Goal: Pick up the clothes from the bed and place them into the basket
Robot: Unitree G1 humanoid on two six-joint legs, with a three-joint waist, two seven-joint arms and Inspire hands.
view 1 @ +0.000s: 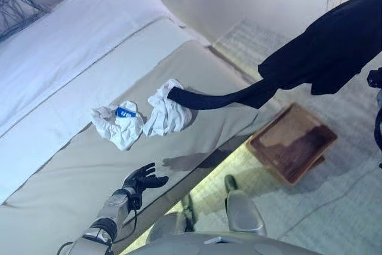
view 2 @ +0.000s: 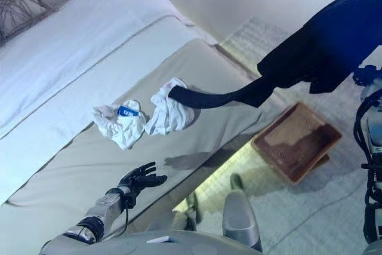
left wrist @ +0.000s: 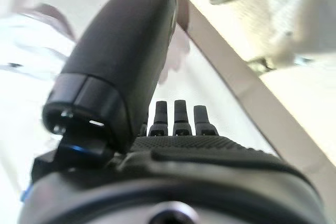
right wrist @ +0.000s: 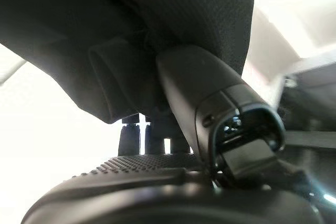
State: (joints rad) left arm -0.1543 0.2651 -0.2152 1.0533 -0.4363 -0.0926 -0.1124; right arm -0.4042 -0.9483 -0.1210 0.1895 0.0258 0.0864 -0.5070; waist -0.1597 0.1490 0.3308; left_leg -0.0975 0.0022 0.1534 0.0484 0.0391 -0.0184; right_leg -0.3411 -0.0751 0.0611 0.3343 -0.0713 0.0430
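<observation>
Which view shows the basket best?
The left eye view: the whole brown basket shows on the floor beside the bed, below the lifted black garment. The right eye view shows it equally whole. Neither wrist view shows it.

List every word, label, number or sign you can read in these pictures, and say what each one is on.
No text can be read in any view.
Blue tag on the crumpled white clothes on the bed: pale marks show on it, too small and blurred to read.
Black garment, basket and both robot hands: no print visible.
</observation>
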